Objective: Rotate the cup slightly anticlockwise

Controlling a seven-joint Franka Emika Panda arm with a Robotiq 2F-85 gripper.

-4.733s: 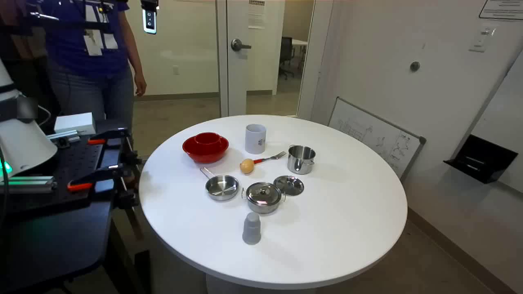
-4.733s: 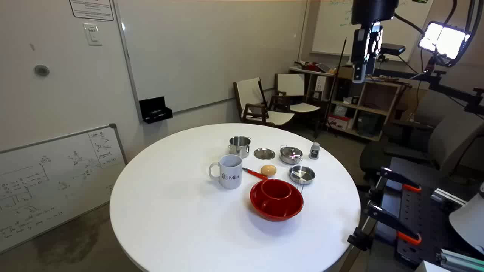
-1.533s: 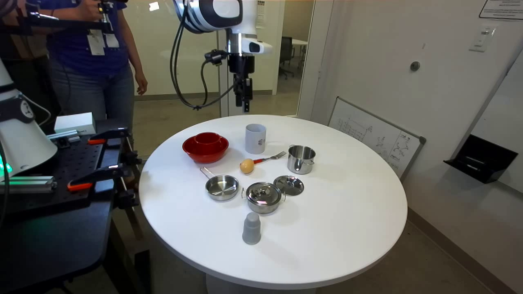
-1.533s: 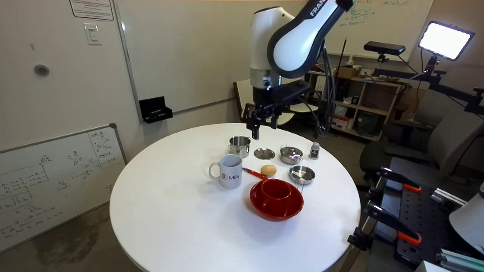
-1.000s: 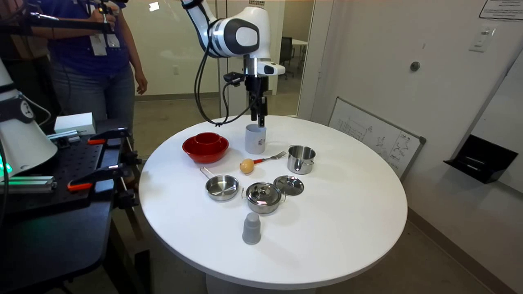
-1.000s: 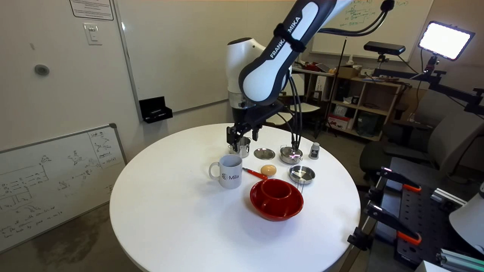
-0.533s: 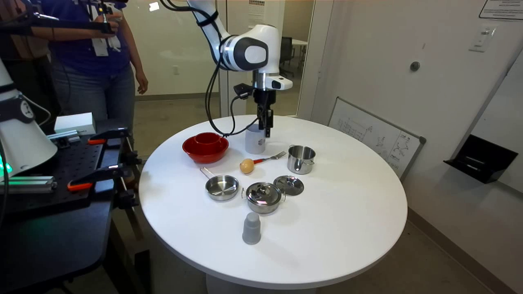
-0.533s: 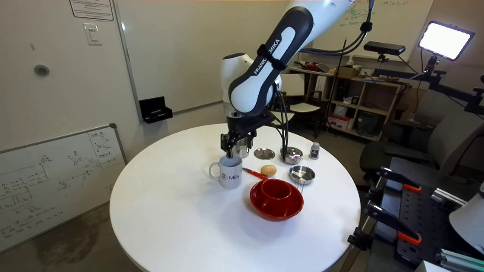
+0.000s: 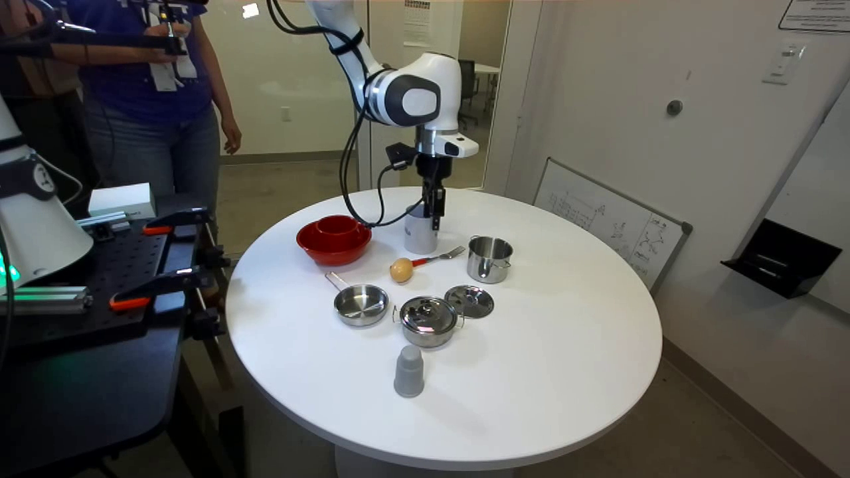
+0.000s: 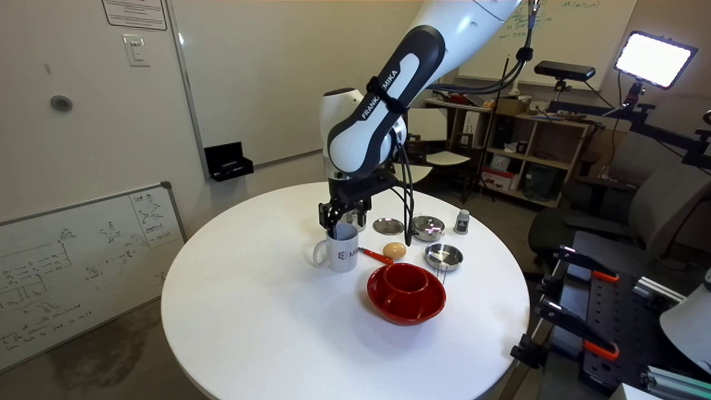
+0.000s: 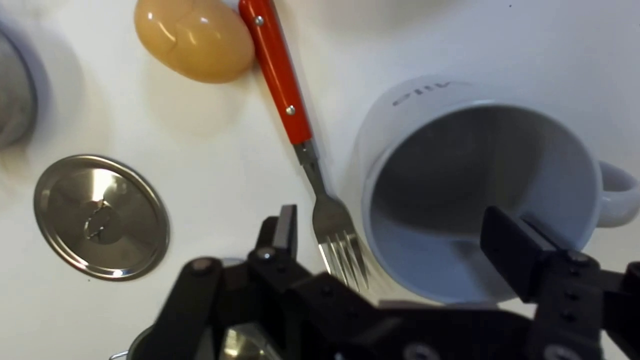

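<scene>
The cup is a whitish-grey mug with a dark logo and side handle, upright on the table in both exterior views (image 9: 415, 237) (image 10: 343, 258). It also shows in the wrist view (image 11: 480, 170), opening toward the camera, handle at right. My gripper (image 11: 391, 217) is open, its fingers wide apart. The right finger in the wrist view lies over the mug's opening and appears to dip inside, near the handle side. The other finger is outside the mug, beyond the fork (image 11: 332, 220). In an exterior view the gripper (image 10: 347, 219) hides part of the mug's far rim.
A red-handled fork and an egg (image 11: 195, 40) lie close beside the mug. A tall steel pot (image 9: 490, 259), a lid (image 9: 469, 301), a lidded pot (image 9: 428, 322), a small pan (image 9: 360, 305), a grey shaker (image 9: 410, 373) and red bowls (image 9: 334, 245) stand around.
The arm came in and lowered to the mug. In the last half second the mug shifted slightly and turned anticlockwise from above; its logo and handle moved right in an exterior view.
</scene>
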